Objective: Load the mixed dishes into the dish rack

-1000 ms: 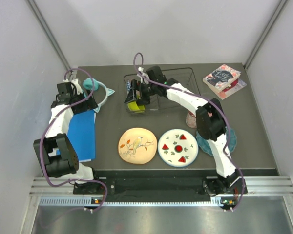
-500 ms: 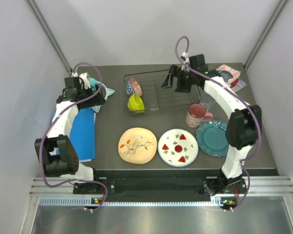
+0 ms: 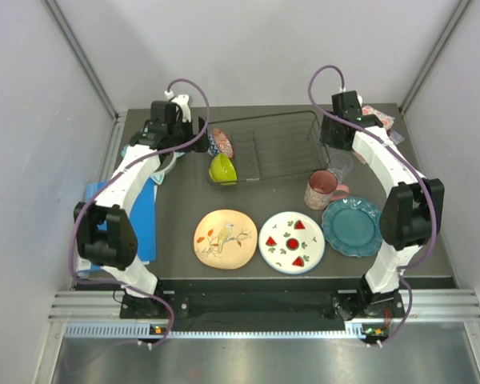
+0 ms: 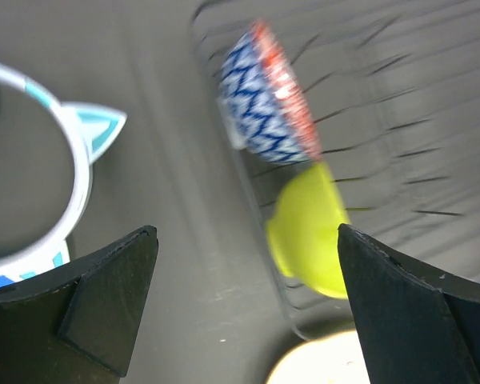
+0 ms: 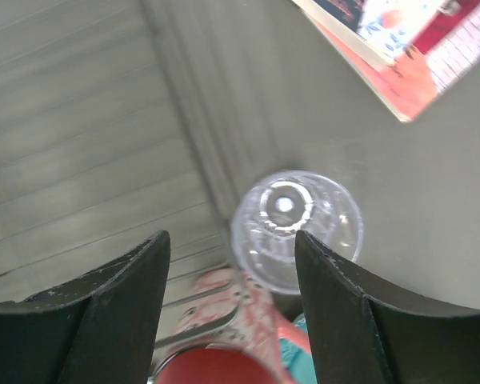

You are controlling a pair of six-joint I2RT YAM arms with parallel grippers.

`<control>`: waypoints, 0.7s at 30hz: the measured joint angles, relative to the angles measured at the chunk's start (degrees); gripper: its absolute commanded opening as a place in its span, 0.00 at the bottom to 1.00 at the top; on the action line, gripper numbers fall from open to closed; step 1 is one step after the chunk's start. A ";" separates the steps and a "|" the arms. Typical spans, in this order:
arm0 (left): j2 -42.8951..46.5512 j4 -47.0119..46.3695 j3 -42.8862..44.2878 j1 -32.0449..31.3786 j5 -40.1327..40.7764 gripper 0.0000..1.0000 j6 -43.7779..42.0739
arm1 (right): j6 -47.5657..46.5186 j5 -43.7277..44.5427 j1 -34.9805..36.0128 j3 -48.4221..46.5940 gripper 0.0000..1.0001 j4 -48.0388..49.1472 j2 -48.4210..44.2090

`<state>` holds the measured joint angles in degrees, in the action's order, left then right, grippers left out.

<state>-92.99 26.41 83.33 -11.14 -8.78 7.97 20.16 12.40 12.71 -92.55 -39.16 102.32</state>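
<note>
1. Blue folder [image 3: 136, 216] – lies flat at the table's [image 3: 176, 240] left edge, partly under my left arm [image 3: 132, 172].
2. Teal cat-ear headphones [image 4: 82, 172] – on the table, just left of my left jaws.
3. My left jaws – spread wide and pinching nothing, over bare table between the headphones and the left end of the dish rack [image 3: 276, 152].
4. Small red-blue patterned bowl [image 3: 221, 142] and small yellow-green bowl [image 3: 222, 169] – both on edge inside the rack's left end, the yellow-green one just beside the other on its near side.
5. Cream bird-print plate [image 3: 226, 238] and white watermelon-slice plate [image 3: 292, 242] – flat on the table in front of the rack, just beside each other.
6. Pink floral mug [image 3: 322, 190] – upright near the rack's near right corner; the teal scalloped plate [image 3: 352, 226] lies flat just to its right.
7. My right jaws – spread and holding nothing, above a clear cup [image 5: 296, 220] just beside the rack's right end.
8. Floral-covered books [image 3: 380, 118] – stacked at the far right corner, partly hidden by my right arm [image 3: 384, 164].
</note>
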 measured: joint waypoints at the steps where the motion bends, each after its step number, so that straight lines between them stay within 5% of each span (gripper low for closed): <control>1: -1.31 -0.17 -0.35 0.22 0.70 0.98 0.15 | -0.26 1.42 -0.07 0.24 0.64 -0.28 0.59; 21: -7.72 -4.61 -4.07 0.50 5.07 0.98 0.90 | -3.32 2.99 0.76 -1.66 0.51 0.22 10.38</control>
<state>-100.71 21.80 79.26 -10.63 -3.70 8.86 16.84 15.40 13.47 -94.21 -38.94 112.71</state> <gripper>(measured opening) 0.981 0.525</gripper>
